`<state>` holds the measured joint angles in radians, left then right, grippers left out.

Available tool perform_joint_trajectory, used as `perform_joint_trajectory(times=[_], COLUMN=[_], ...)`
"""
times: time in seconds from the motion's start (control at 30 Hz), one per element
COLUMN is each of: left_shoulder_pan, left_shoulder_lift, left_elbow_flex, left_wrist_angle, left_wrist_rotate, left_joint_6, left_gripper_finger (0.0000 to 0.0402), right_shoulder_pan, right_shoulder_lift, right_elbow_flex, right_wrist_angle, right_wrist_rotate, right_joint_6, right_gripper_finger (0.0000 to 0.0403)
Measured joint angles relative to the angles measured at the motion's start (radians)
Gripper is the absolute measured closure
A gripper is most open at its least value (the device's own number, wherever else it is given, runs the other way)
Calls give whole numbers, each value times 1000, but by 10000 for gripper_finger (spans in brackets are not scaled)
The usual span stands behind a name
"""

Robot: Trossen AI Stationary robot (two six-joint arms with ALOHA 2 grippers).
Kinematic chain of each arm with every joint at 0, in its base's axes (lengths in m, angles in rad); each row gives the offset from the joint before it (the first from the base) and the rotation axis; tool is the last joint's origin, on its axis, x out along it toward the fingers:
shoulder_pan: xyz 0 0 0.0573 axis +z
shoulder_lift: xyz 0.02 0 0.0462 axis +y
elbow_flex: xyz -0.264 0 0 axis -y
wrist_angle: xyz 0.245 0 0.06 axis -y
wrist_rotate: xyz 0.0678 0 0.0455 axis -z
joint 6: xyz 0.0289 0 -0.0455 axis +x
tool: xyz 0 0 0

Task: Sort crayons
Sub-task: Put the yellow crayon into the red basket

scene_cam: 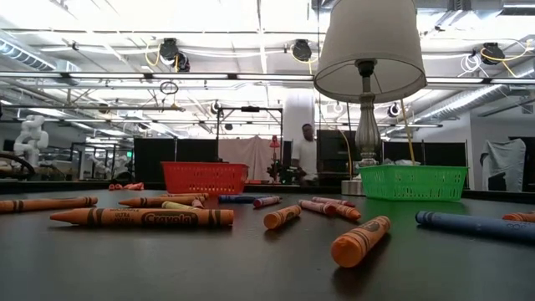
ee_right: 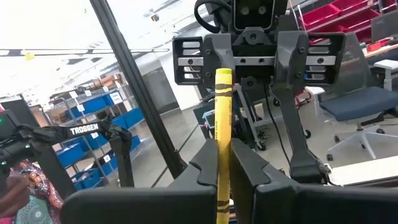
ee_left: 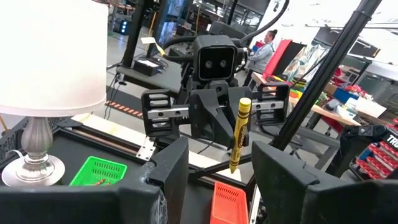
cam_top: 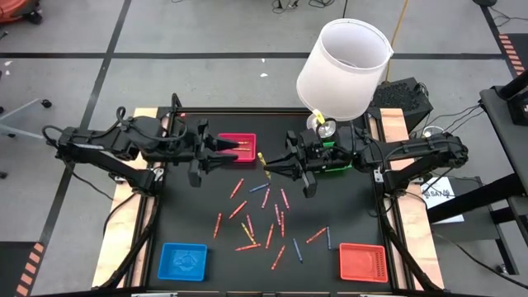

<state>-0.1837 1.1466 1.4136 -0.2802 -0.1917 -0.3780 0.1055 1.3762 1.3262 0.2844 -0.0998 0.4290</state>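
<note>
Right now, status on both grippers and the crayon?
Right gripper shut on yellow crayon, raised mid-table. Left gripper open, facing it, by the red tray. Loose crayons below; nothing between.

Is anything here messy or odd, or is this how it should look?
The crayons lie scattered at all angles across the black table, only a few in the trays. Oddest is the table lamp standing at the far edge. The right gripper holds one yellow crayon up facing the open left gripper.
</note>
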Motion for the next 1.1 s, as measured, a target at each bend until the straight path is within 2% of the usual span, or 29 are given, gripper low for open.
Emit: perform_joint_trajectory(times=[0.5,0.8,1.1], left_shoulder_pan=[0,-31,-63], left_shoulder_lift=[-5,49,80], left_elbow_flex=[0,0,0], left_wrist_angle=[-15,97,143], left_wrist_rotate=[-6,-30,-80], left_joint_6=[-7,-7,29], left_gripper_finger=[226,224,184], right_shoulder_pan=[-4,-15,-15], right_shoulder_lift=[0,0,0], right_elbow_flex=[0,0,0], right_wrist_angle=[-6,-12,-13], right_wrist_rotate=[0,2,0], right_joint_6=[-278,-288,-285], right_gripper_finger=[403,403,403])
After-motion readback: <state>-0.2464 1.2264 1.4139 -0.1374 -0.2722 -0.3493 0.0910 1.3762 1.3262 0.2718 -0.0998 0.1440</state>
